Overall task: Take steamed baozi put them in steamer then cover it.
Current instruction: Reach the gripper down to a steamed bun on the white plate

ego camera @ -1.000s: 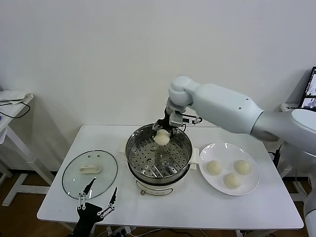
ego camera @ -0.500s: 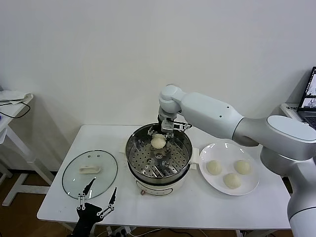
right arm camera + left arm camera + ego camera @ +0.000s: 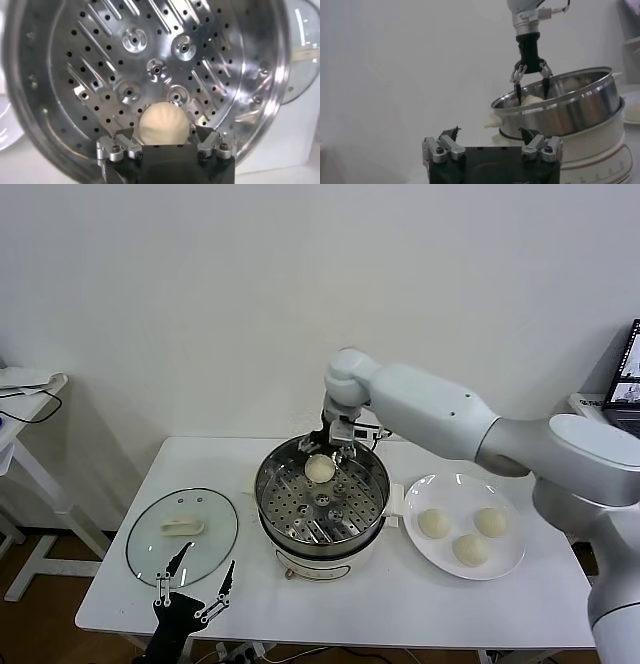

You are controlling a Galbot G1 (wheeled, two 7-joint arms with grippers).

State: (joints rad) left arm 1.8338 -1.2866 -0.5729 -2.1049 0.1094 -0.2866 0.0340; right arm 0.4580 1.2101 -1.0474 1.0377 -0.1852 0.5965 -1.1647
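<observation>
One steamed baozi [image 3: 320, 469] lies on the perforated tray at the back of the steamer [image 3: 268, 489]. My right gripper [image 3: 339, 447] hangs just above it, open, a finger on either side of the bun [image 3: 164, 124] and neither pressing it. The left wrist view shows those spread fingers [image 3: 518, 86] straddling the bun [image 3: 532, 100] inside the steel pot [image 3: 570, 112]. Three more baozi [image 3: 433, 523] sit on the white plate [image 3: 455, 487] right of the steamer. The glass cover [image 3: 150, 549] lies flat on the table to the left. My left gripper [image 3: 197, 589] is parked open near the table's front edge.
The steamer stands mid-table on its white base [image 3: 320, 564]. The wall runs close behind the table [image 3: 520, 614]. A side table with cables [image 3: 25, 399] is at the far left. The cover's rim [image 3: 302, 50] shows beside the pot in the right wrist view.
My right gripper carried the baozi down to the back of the tray and opened, leaving it resting there. The right arm stayed above the pot. The left arm stayed put.
</observation>
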